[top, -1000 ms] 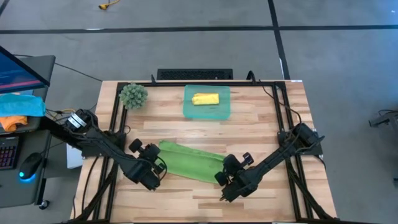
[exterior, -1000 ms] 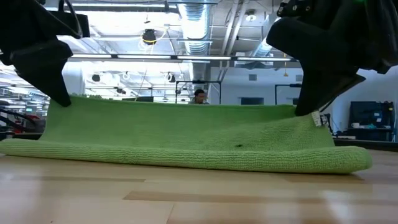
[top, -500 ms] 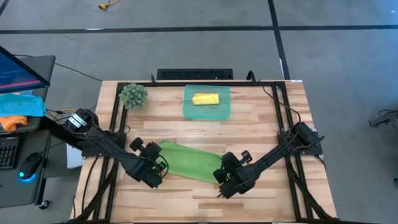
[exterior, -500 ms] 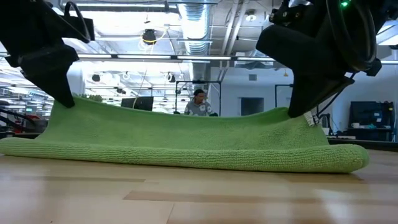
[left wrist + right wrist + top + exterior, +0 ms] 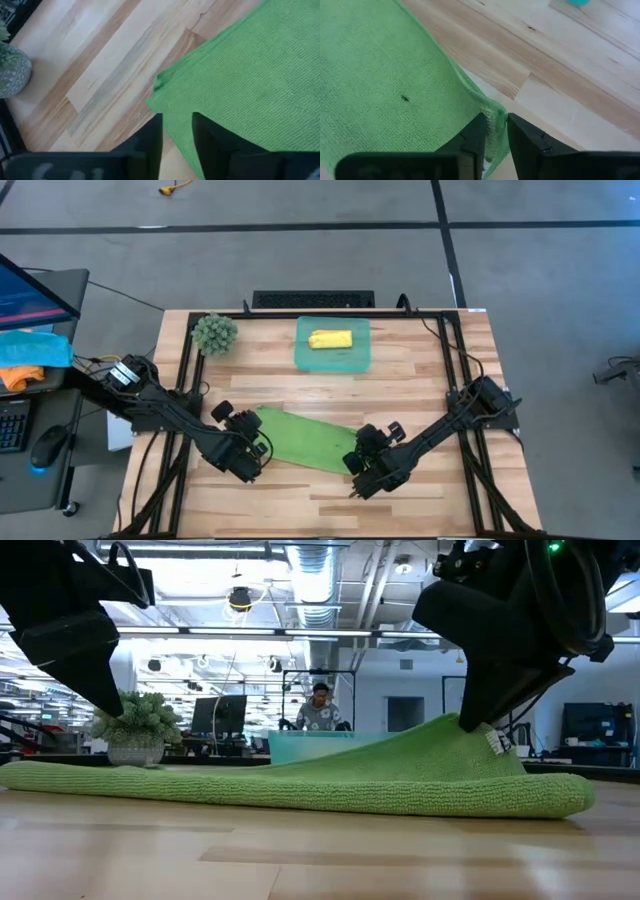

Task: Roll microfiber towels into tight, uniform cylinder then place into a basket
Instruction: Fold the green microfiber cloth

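Here we are partway through the second towel: the yellow towel (image 5: 330,339) already lies rolled inside the basket (image 5: 305,358) at the far middle of the worktop (image 5: 420,395), while the green towel (image 5: 310,440) lies folded into a long band near the front, between our two arms. Our left gripper (image 5: 177,131) sits at the band's left end with its fingers a narrow gap apart, the cloth's edge lying between them but looking slack and flat on the wood. Our right gripper (image 5: 495,125) is at the right end, its fingers narrowly set with the towel's corner still pinched up between them. We judge this the close of a fold. Next we would need to let that corner drop, then take one short end and roll the band tightly along its length.
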`<move>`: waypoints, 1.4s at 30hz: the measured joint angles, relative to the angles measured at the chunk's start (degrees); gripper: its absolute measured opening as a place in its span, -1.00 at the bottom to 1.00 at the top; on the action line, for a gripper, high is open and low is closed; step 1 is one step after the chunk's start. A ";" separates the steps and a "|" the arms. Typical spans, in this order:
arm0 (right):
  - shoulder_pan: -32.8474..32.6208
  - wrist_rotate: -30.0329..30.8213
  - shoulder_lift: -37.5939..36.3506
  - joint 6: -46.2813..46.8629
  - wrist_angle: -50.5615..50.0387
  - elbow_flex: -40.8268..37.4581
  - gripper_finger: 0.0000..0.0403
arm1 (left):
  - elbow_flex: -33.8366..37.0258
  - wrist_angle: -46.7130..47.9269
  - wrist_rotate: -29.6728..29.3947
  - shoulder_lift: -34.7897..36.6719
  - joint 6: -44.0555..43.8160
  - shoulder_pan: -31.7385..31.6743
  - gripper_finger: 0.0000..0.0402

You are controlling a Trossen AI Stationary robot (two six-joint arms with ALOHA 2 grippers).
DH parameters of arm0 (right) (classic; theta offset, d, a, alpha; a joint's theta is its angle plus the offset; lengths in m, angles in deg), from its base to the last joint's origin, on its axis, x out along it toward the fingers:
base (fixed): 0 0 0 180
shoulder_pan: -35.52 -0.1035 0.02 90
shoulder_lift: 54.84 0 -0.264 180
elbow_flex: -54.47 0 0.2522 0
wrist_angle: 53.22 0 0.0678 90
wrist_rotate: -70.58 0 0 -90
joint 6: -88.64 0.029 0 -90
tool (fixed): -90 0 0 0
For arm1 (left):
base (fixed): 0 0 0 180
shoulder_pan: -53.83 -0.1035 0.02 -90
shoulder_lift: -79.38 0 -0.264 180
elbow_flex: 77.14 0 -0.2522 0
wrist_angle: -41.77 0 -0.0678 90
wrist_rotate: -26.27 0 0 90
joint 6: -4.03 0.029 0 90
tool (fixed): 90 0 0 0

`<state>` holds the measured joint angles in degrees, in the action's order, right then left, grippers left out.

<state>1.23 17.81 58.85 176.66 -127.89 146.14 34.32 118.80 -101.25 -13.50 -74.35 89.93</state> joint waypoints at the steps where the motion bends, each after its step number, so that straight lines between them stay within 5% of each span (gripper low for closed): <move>1: -0.10 -0.06 -0.09 0.00 -0.42 0.00 -0.47 | 0.00 0.06 -0.26 0.00 0.48 0.02 -0.47; 13: -1.74 4.15 -7.48 0.89 -10.55 0.02 -0.45 | -3.07 -0.84 -2.29 0.00 5.21 0.02 -0.36; 17: -1.61 7.06 -10.20 0.23 -15.22 0.02 -0.45 | -3.30 -9.96 -6.99 0.00 10.10 -0.48 -0.40; 27: 1.01 18.70 -18.91 0.96 -20.47 0.02 -0.45 | -1.20 -44.78 -6.92 -0.02 36.93 -5.23 -0.56; 33: 2.54 22.98 -21.26 0.96 -19.43 0.02 -0.45 | -1.20 -48.67 -4.03 -0.02 39.59 -6.71 -0.73; 42: 4.45 20.03 -19.64 0.17 -18.27 0.02 -0.45 | -1.16 -52.43 0.77 -7.29 38.50 -7.13 -0.98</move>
<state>5.68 37.84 39.21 176.84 -146.16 146.16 33.16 66.37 -100.49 -20.79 -35.85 82.80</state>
